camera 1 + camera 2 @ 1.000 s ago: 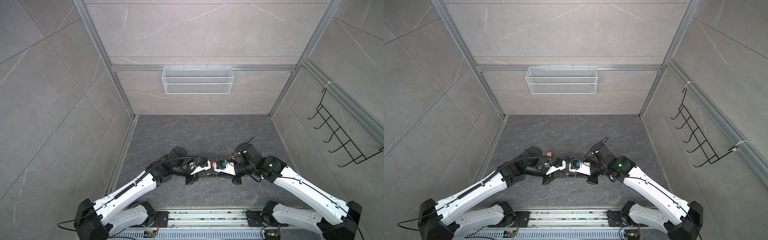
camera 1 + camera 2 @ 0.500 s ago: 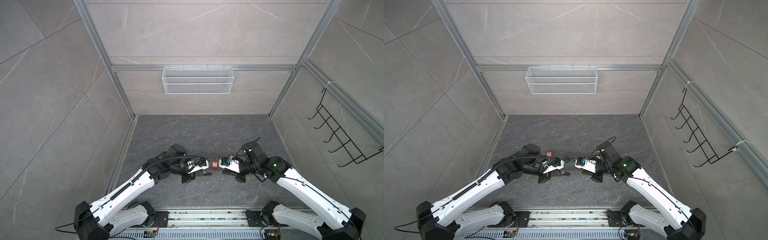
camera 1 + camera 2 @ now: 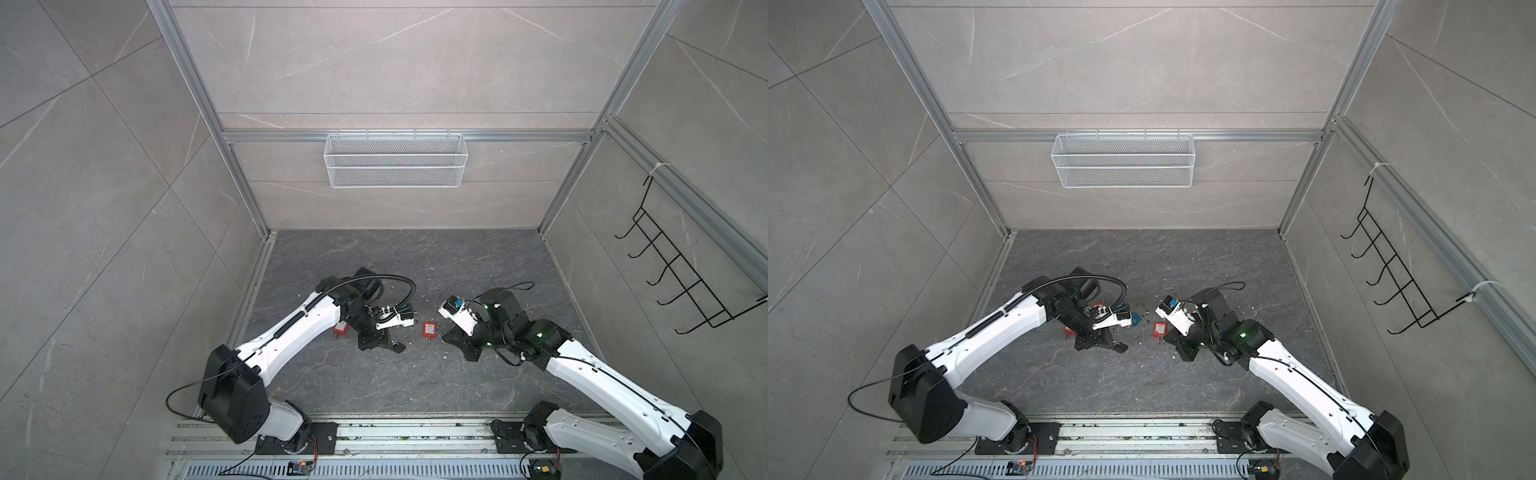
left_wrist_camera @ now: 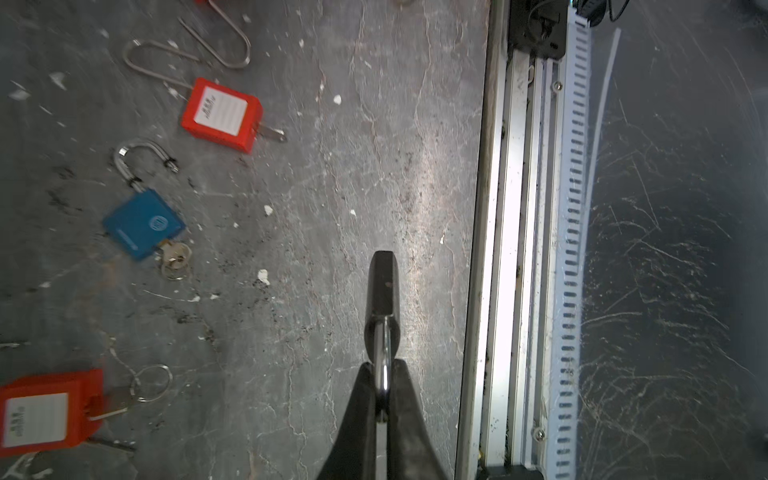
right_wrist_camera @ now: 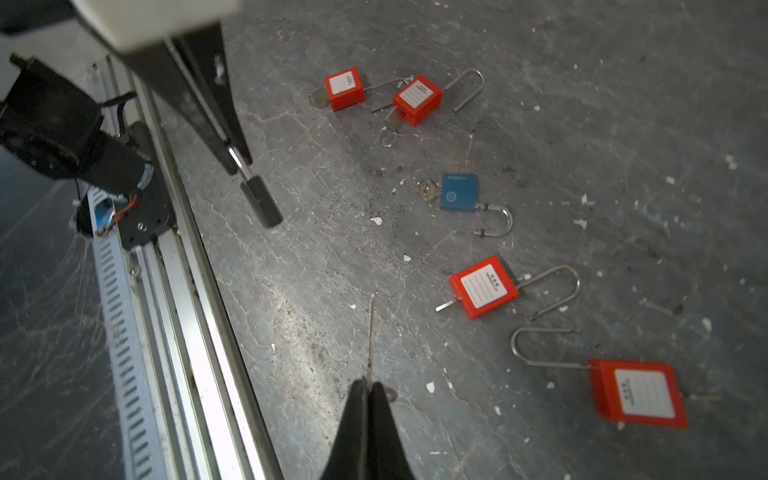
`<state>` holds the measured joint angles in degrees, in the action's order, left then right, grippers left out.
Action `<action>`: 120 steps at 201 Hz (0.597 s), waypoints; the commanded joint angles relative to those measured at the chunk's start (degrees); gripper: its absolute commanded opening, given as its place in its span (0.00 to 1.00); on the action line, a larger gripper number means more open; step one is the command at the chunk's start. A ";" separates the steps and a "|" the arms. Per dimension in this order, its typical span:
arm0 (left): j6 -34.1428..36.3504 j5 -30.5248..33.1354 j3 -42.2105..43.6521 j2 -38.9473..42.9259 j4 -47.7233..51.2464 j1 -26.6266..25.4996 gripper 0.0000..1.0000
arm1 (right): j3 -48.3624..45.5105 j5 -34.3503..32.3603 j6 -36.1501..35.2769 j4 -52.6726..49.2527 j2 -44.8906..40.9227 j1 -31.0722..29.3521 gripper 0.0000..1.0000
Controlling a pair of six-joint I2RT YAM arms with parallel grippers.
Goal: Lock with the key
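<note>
My left gripper (image 4: pixel 382 368) is shut on the silver shackle of a small black padlock (image 4: pixel 382 286), whose body sticks out past the fingertips. The right wrist view shows the same padlock (image 5: pixel 262 201) hanging from the left gripper (image 5: pixel 235 156) above the floor. My right gripper (image 5: pixel 370 384) is shut on a key (image 5: pixel 370 332), seen edge-on as a thin blade pointing forward. In both top views the left gripper (image 3: pixel 392 338) and right gripper (image 3: pixel 444 331) hang low over the floor, apart, with a red padlock (image 3: pixel 429 329) lying between them. Key and black padlock do not touch.
Several red padlocks (image 5: pixel 484 286) with long open shackles and a blue padlock (image 5: pixel 459 192) with a key in it lie on the grey floor. An aluminium rail (image 4: pixel 505 249) runs along the front edge. A wire basket (image 3: pixel 395 160) hangs on the back wall, and a hook rack (image 3: pixel 681 274) on the right wall.
A second ago both grippers met at the centre, lock and key together. They have since drawn apart, the left arm going left and the right arm going right, each still holding its object.
</note>
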<state>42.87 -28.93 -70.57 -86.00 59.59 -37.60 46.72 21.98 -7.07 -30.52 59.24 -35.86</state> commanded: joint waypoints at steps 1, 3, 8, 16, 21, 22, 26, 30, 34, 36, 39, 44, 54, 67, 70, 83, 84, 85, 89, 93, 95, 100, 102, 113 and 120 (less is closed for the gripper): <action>3.21 0.69 -3.85 -4.91 6.75 0.16 0.00 | -1.88 -3.32 10.04 2.49 -0.97 0.26 0.00; 3.21 0.84 -4.18 -5.44 6.98 0.16 0.00 | -2.00 -3.34 10.30 2.46 -0.97 0.26 0.00; 3.23 1.10 -4.82 -6.67 7.47 0.16 0.00 | -2.21 -3.34 10.78 2.48 -0.99 0.26 0.00; 3.26 1.37 -5.67 -8.53 8.02 0.04 0.00 | -2.73 -4.06 12.30 2.64 -1.21 0.26 0.00; 3.39 1.64 -6.26 -9.61 8.29 0.05 0.00 | -3.11 -4.50 13.18 2.75 -1.23 0.26 0.00; 3.37 1.75 -6.34 -9.80 8.36 0.06 0.00 | -3.12 -4.54 13.29 2.75 -1.24 0.26 0.00; 3.29 2.04 -6.69 -10.52 8.53 0.01 0.00 | -3.28 -4.57 13.65 2.73 -1.24 0.24 0.00; 3.28 2.42 -6.99 -11.30 8.60 -0.07 0.00 | -3.50 -4.56 14.00 2.73 -1.28 0.19 0.00; 3.19 2.74 -7.16 -12.01 8.70 -0.10 0.00 | -3.71 -4.68 14.55 2.74 -1.32 0.19 0.00; 3.25 2.87 -7.29 -12.40 8.81 -0.10 0.00 | -3.78 -4.76 14.83 2.75 -1.32 0.24 0.00; 3.33 3.16 -7.45 -12.94 8.87 -0.17 0.00 | -3.95 -4.89 15.18 2.83 -1.37 0.23 0.00; 3.28 3.69 -7.76 -13.83 8.96 -0.32 0.00 | -4.18 -4.82 15.60 2.88 -1.41 0.18 0.00; 3.32 4.53 -8.07 -15.41 9.17 -0.58 0.00 | -4.71 -4.98 16.46 3.01 -1.54 0.18 0.00; 3.12 5.25 -8.79 -17.43 9.58 -1.07 0.00 | -5.28 -5.34 17.27 3.08 -1.75 0.17 0.00; 3.14 5.37 -8.94 -17.81 9.60 -1.13 0.00 | -5.38 -5.43 17.39 3.06 -1.76 0.17 0.00; 3.06 5.55 -9.44 -19.35 9.68 -1.54 0.00 | -5.87 -5.57 18.53 3.59 -1.94 0.17 0.00; 3.03 5.55 -9.47 -19.41 9.67 -1.66 0.00 | -5.86 -5.60 18.64 3.61 -1.94 0.22 0.00; 3.02 5.64 -9.53 -19.57 9.67 -1.67 0.00 | -5.85 -5.57 18.70 3.66 -1.94 0.19 0.00; 3.07 5.70 -9.74 -20.08 9.71 -1.82 0.00 | -6.05 -5.55 19.08 3.83 -1.89 0.19 0.00; 3.02 5.88 -9.90 -20.55 9.79 -2.00 0.00 | -6.10 -5.47 19.51 4.01 -1.81 0.18 0.00; 3.03 6.01 -9.98 -20.82 9.83 -2.11 0.00 | -6.11 -5.37 19.69 4.14 -1.75 0.22 0.00; 3.05 6.22 -10.29 -21.32 9.85 -2.40 0.00 | -6.33 -5.35 20.34 4.42 -1.72 0.18 0.00; 3.02 6.24 -10.40 -21.56 9.91 -2.48 0.00 | -6.32 -5.34 20.58 4.55 -1.69 0.17 0.00; 3.05 6.62 -11.08 -22.94 10.14 -2.95 0.00 | -6.60 -5.22 21.91 4.93 -1.26 0.13 0.00; 3.03 6.85 -11.55 -23.75 10.20 -3.23 0.00 | -6.79 -4.96 22.69 5.27 -0.79 0.04 0.00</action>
<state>44.82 -22.59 -79.31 -107.68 66.92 -39.79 41.32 17.28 11.27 -27.46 58.33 -35.86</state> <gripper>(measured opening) 0.059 0.050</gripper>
